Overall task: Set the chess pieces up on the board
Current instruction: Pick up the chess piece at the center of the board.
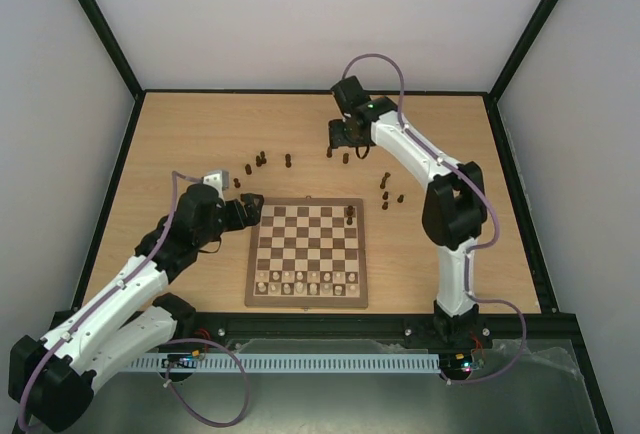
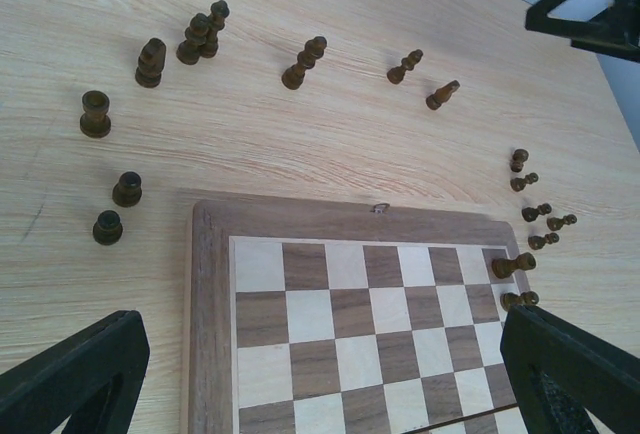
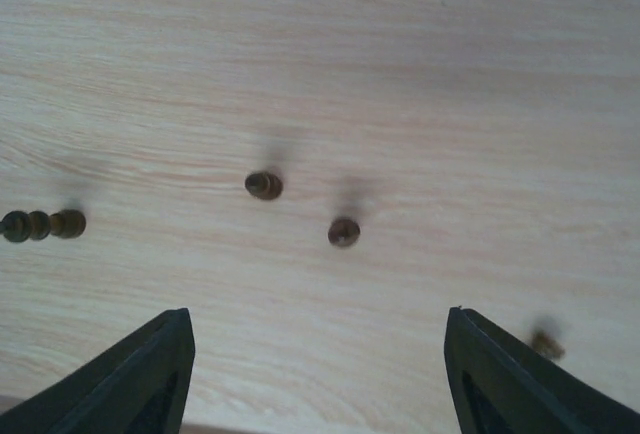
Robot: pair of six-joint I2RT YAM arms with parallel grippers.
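The board [image 1: 305,244] lies in the middle of the table. Two dark chess pieces [image 1: 350,215] stand at its far right corner, also seen in the left wrist view [image 2: 512,266]. Several more dark pieces [image 1: 261,159] are scattered on the tabletop behind the board. My left gripper [image 1: 250,206] hangs open over the board's far left corner [image 2: 210,254], with nothing between its fingers [image 2: 80,374]. My right gripper [image 1: 343,134] is open above two upright pieces [image 3: 264,185] [image 3: 344,232], which lie ahead of its fingertips. Another piece [image 3: 40,225] stands upright at the left.
Pale chessmen [image 1: 305,282] fill the board's two near rows. More dark pieces [image 1: 386,194] stand right of the board's far corner. A black frame [image 1: 310,92] borders the tabletop, with grey walls beyond it.
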